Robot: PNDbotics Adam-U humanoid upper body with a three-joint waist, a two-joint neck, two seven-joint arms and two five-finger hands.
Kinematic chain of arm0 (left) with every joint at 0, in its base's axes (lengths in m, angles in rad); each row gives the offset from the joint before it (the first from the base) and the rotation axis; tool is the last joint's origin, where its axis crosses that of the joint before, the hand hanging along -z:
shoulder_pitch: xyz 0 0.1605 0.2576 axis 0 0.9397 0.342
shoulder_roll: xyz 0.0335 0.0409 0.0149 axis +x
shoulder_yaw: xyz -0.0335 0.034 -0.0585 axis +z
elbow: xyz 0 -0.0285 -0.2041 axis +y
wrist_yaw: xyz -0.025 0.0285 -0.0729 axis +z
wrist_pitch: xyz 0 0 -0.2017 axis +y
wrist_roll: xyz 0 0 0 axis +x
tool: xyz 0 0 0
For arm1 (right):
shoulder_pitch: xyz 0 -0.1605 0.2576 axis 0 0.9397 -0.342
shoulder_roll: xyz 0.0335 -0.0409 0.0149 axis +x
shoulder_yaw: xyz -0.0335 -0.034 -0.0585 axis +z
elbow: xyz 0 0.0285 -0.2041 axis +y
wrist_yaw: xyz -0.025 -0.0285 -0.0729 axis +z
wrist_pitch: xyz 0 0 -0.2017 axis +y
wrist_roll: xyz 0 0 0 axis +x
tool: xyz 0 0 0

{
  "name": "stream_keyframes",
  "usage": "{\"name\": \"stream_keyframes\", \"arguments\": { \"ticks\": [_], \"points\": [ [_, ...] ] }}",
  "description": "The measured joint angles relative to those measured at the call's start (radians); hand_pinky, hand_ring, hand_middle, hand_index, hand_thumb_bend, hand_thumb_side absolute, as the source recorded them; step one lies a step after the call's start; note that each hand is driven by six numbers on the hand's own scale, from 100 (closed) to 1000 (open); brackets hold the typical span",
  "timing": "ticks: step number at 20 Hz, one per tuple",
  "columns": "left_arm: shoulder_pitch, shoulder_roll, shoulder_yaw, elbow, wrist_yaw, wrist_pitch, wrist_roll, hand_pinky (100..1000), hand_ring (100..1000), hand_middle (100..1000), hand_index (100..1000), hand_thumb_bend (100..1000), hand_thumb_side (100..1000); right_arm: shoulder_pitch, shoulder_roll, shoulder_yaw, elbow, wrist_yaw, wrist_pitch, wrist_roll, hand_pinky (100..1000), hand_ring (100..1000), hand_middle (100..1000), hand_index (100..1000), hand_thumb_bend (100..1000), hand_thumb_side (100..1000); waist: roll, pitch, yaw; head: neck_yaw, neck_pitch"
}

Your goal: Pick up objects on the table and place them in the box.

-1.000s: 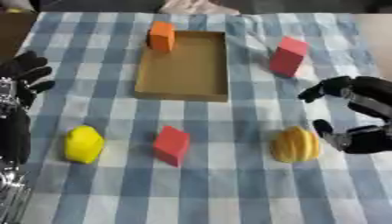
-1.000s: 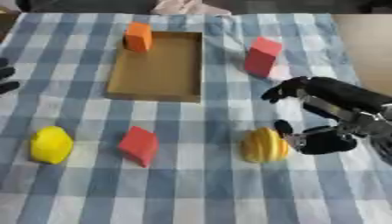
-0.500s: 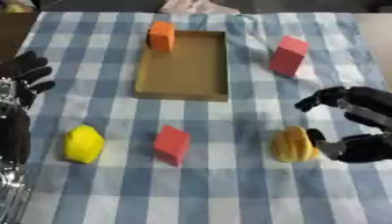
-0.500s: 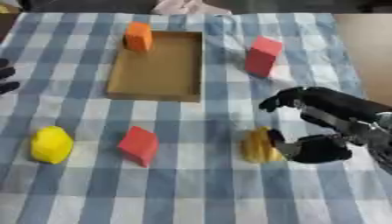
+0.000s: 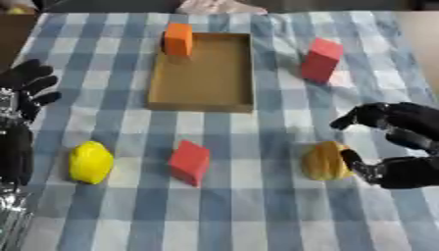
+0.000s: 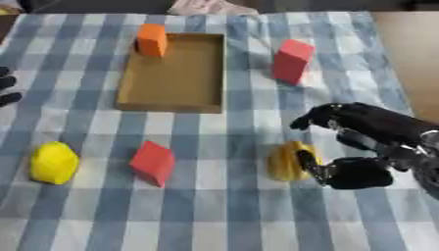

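Blue checked bench [image 5: 257, 206]. Right robot hand [image 6: 360, 147] at lower right, fingers apart around yellow-orange object [image 6: 287, 162], thumb touching. Better to close evenly, lift straight, then carry toward brown box [image 5: 202, 100] at upper centre. Left robot hand [image 5: 21, 88] idle, open, left edge.

A soft woven cloth in blue and white checks [image 5: 257, 215] covers the table, matt and lightly wrinkled. The shallow brown cardboard box [image 5: 202, 104] looks dull and papery, with a plain matt floor. The orange block [image 5: 178, 39], the tall red block [image 5: 321, 60] and the small red block [image 5: 189, 162] have smooth, even faces with little shine. The yellow rounded object [image 5: 90, 162] looks smooth and faintly glossy. The orange-yellow rounded object [image 5: 324, 161] shows ridges. The right hand [image 6: 364, 142] and left hand [image 5: 21, 90] are matt black.
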Motion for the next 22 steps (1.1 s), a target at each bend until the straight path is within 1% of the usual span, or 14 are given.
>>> {"name": "stream_keyframes", "arguments": {
  "ticks": [7, 8, 11, 16, 18, 22],
  "points": [
    [0.0, 0.0, -0.001, 0.0, 0.001, 0.001, -0.004, 786, 819, 756, 869, 164, 966, -0.023, 0.031, 0.018, 0.034, 0.021, -0.001, 0.017, 885, 864, 781, 881, 151, 549, 0.0, 0.011, 0.005, -0.001, -0.009],
    [-0.001, -0.001, -0.001, 0.0, 0.002, 0.002, -0.005, 786, 819, 755, 869, 164, 966, -0.027, 0.036, 0.021, 0.044, 0.025, -0.002, 0.018, 885, 864, 781, 881, 144, 534, 0.001, 0.013, 0.006, -0.001, -0.009],
    [-0.001, -0.001, -0.001, 0.0, 0.004, 0.002, -0.005, 786, 820, 754, 869, 164, 968, -0.037, 0.052, 0.03, 0.075, 0.033, -0.006, 0.025, 885, 864, 782, 882, 157, 528, 0.001, 0.02, 0.01, -0.003, -0.01],
    [-0.003, -0.002, -0.002, 0.0, 0.005, 0.002, -0.006, 786, 821, 753, 868, 165, 972, -0.053, 0.073, 0.037, 0.134, 0.055, -0.012, 0.029, 882, 865, 783, 878, 200, 510, 0.005, 0.031, 0.013, -0.005, -0.018],
    [-0.003, -0.005, -0.003, 0.0, 0.005, 0.001, -0.006, 786, 821, 752, 868, 164, 974, -0.054, 0.079, 0.04, 0.157, 0.069, -0.016, 0.03, 882, 866, 783, 878, 201, 498, 0.005, 0.035, 0.016, -0.008, -0.02],
    [-0.003, -0.009, -0.006, 0.0, 0.007, 0.002, -0.006, 787, 822, 750, 867, 165, 975, -0.058, 0.086, 0.042, 0.185, 0.083, -0.027, 0.041, 877, 859, 730, 870, 179, 441, 0.005, 0.041, 0.017, -0.009, -0.025]
  ]
}}
